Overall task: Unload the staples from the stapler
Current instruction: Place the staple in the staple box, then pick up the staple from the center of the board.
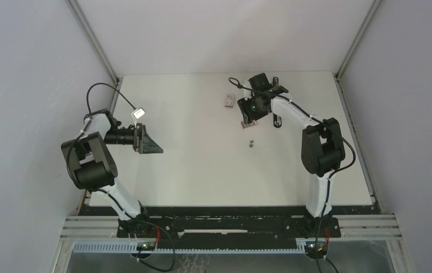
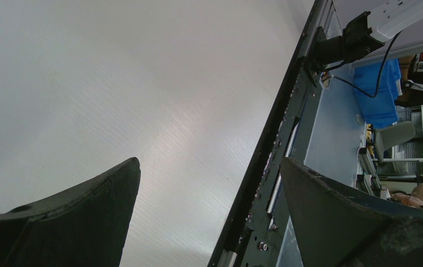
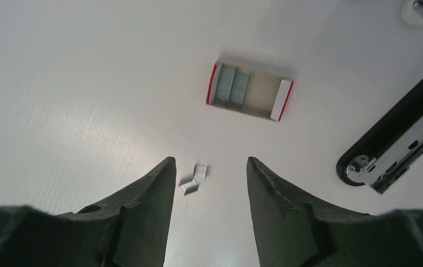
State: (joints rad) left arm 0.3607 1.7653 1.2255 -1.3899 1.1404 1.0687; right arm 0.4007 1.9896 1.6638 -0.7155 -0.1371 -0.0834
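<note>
Two tiny silvery staple strips lie on the white table, seen just beyond and between the tips of my right gripper, which is open, empty and above them. In the top view the strips lie just in front of the right gripper. The black stapler lies open to the right with its chrome magazine showing; in the top view the stapler is mostly hidden by the right arm. My left gripper is open and empty at the left, far from them; it also shows in the left wrist view.
A small pinkish box with red ends, holding grey staple blocks, lies beyond the strips; it also shows in the top view. The table's dark front rail crosses the left wrist view. Grey walls enclose the table.
</note>
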